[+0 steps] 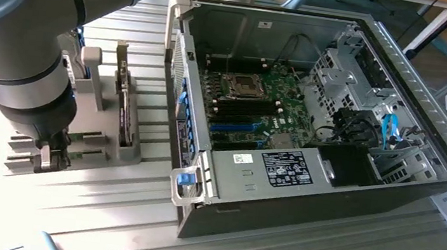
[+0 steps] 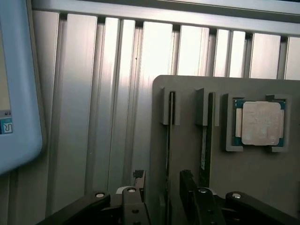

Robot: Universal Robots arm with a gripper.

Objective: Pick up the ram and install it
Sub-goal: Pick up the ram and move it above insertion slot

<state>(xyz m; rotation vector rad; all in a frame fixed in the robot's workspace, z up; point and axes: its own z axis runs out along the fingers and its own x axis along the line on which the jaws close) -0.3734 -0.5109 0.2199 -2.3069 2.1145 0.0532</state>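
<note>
The ram (image 2: 170, 136) stands on its edge in a slot of the grey holder (image 2: 187, 98), so I see it as a thin dark line. My gripper (image 2: 161, 177) is open just above it, one finger (image 2: 137, 187) on each side, the other finger (image 2: 187, 187) toward a second thin board (image 2: 205, 140) in the neighbouring slot. No finger touches the ram. In the exterior view the gripper (image 1: 53, 156) hangs low over the holder (image 1: 88, 147), at the view's left. The memory slots (image 1: 243, 108) lie on the motherboard inside the open computer case (image 1: 399, 83).
A square silver processor (image 2: 260, 123) rests in a pocket of the holder. A dark expansion card (image 1: 127, 110) stands upright in the holder beside the case. A light blue device (image 2: 18, 93) lies near on the ribbed metal table (image 1: 110, 213).
</note>
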